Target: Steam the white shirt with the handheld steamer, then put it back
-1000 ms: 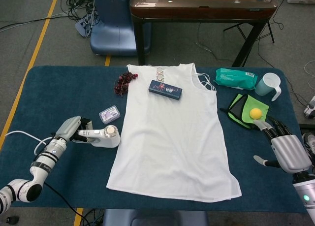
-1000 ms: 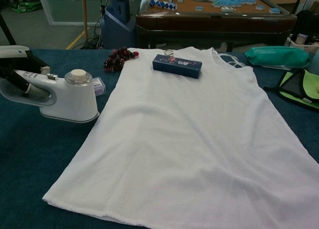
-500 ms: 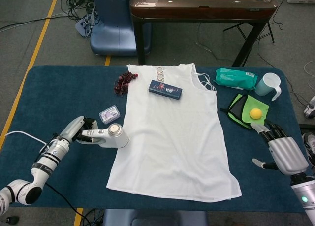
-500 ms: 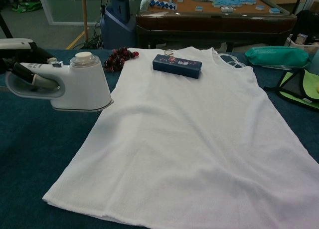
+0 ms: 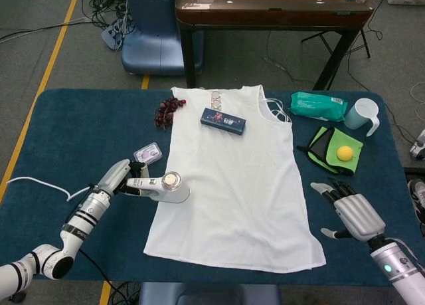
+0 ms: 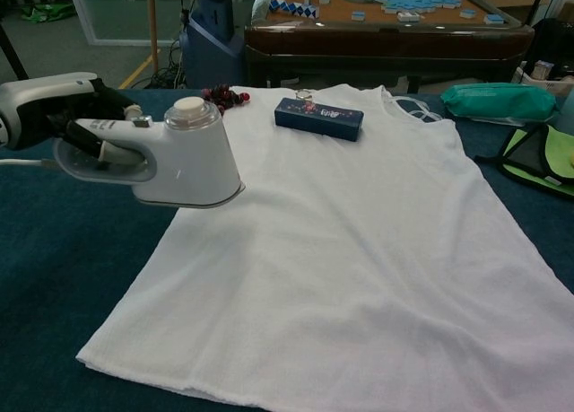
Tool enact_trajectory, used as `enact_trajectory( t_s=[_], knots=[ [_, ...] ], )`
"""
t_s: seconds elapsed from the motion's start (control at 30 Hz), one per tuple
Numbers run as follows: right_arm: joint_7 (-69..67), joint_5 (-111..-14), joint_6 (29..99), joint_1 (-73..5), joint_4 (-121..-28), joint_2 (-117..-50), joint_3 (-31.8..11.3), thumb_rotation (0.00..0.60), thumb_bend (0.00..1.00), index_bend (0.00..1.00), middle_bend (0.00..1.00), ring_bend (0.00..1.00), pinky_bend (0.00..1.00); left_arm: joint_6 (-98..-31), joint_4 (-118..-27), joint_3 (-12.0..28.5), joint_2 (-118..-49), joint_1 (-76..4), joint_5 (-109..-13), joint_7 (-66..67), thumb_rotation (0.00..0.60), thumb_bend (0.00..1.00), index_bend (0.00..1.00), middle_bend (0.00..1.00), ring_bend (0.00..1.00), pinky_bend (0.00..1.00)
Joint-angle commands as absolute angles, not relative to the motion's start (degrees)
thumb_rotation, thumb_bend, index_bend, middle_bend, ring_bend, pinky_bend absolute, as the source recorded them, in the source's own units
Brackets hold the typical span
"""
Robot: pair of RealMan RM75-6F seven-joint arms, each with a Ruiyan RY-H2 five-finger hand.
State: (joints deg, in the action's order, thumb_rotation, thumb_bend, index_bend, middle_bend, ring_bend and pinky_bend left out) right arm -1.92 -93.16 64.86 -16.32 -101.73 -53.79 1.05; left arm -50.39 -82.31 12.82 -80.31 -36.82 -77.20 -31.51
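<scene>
White plastic handheld steamer (image 5: 166,187) clamped by handle in left hand (image 5: 118,181), head over left edge of thin white sleeveless shirt (image 5: 232,179). Rigid, probably front-heavy; handle grip best. Right hand (image 5: 348,212) spread, empty.

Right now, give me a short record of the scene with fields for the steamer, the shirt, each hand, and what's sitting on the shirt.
steamer: white handheld steamer, held above the shirt's left edge
shirt: white shirt spread flat on the blue table
left hand: left hand grips the steamer's handle
right hand: right hand holds nothing, fingers apart, to the right of the shirt's hem
on the shirt: dark blue box near the collar
task stage: steaming about to start at the left side
</scene>
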Motion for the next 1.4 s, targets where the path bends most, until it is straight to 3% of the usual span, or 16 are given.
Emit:
enact_trajectory(
  t_s=[0.03, 0.17, 0.37, 0.87, 1.4],
  knots=[
    [-1.70, -94.07, 59.76, -19.26, -101.30, -55.87, 2.43, 0.600, 0.13, 0.00, 0.18, 0.04, 0.10, -50.29, -81.54, 12.62, -81.77, -37.81, -77.14, -29.99, 0.600, 0.19, 0.89, 0.69, 0.56, 0.57],
    [-1.44, -94.51, 56.04, -21.43, -100.67, -58.59, 3.08, 0.600, 0.14, 0.00, 0.18, 0.04, 0.10, -49.86, -80.31, 12.53, -83.77, -39.23, -77.20, -28.20, 0.600, 0.19, 0.89, 0.69, 0.56, 0.57],
    [-1.26, -94.73, 52.55, -23.75, -98.82, -62.49, 3.92, 0.600, 0.05, 0.00, 0.18, 0.04, 0.10, -49.70, -75.98, 12.12, -88.15, -41.38, -77.93, -26.46, 0.600, 0.19, 0.89, 0.69, 0.56, 0.57],
    [-0.42, -94.05, 50.66, -25.82, -97.81, -65.15, 5.59, 0.600, 0.04, 0.00, 0.18, 0.04, 0.10, -49.73, -62.86, 10.95, -98.15, -45.27, -79.37, -24.65, 0.600, 0.19, 0.89, 0.69, 0.56, 0.57],
    [-0.03, -92.49, 49.68, -26.87, -96.38, -66.31, 6.65, 0.600, 0.04, 0.00, 0.18, 0.04, 0.10, -49.09, -59.64, 10.63, -99.92, -46.09, -78.48, -24.60, 0.600, 0.18, 0.89, 0.69, 0.56, 0.57]
  ],
)
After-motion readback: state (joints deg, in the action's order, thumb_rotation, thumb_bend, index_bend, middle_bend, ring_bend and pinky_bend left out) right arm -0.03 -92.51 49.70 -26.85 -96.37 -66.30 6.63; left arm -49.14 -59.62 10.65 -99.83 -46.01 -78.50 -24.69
